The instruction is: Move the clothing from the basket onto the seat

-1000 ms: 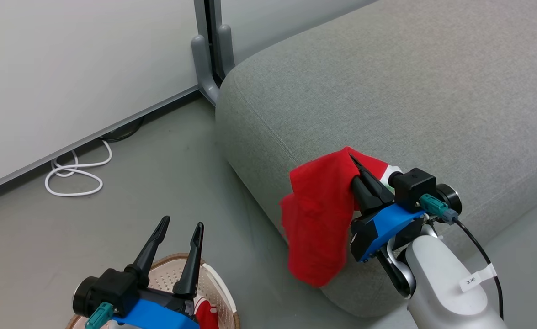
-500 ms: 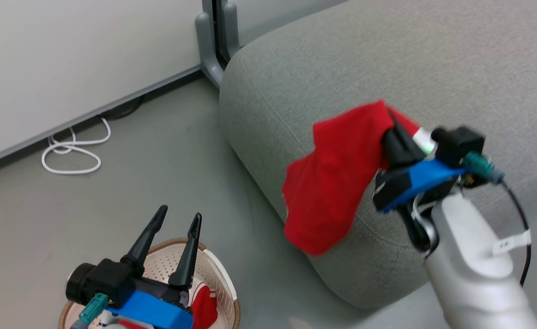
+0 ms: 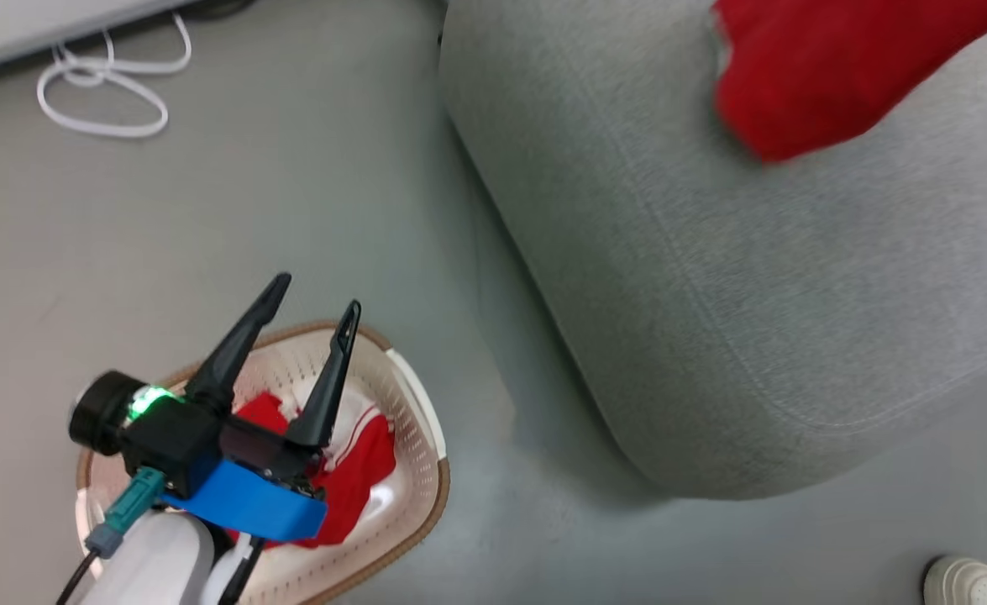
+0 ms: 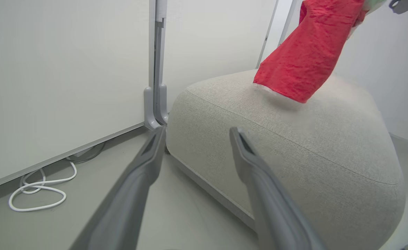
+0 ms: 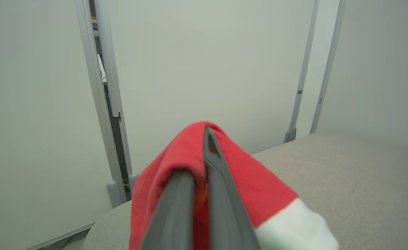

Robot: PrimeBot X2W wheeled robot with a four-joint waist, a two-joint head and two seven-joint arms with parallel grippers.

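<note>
Clothing [image 3: 829, 76] in red and white hangs over the seat [image 3: 753, 294], clamped between the fingers of the right gripper [image 5: 198, 156]. It's the carry step, I'd say; next, lower and release well inside the edge. On the floor [image 3: 291, 168], the basket [image 3: 426, 470] holds a red-and-white garment [image 3: 359, 470] beneath the left gripper [image 3: 317, 292], fingers apart. White cable [image 3: 98, 92] lies well clear.
</note>
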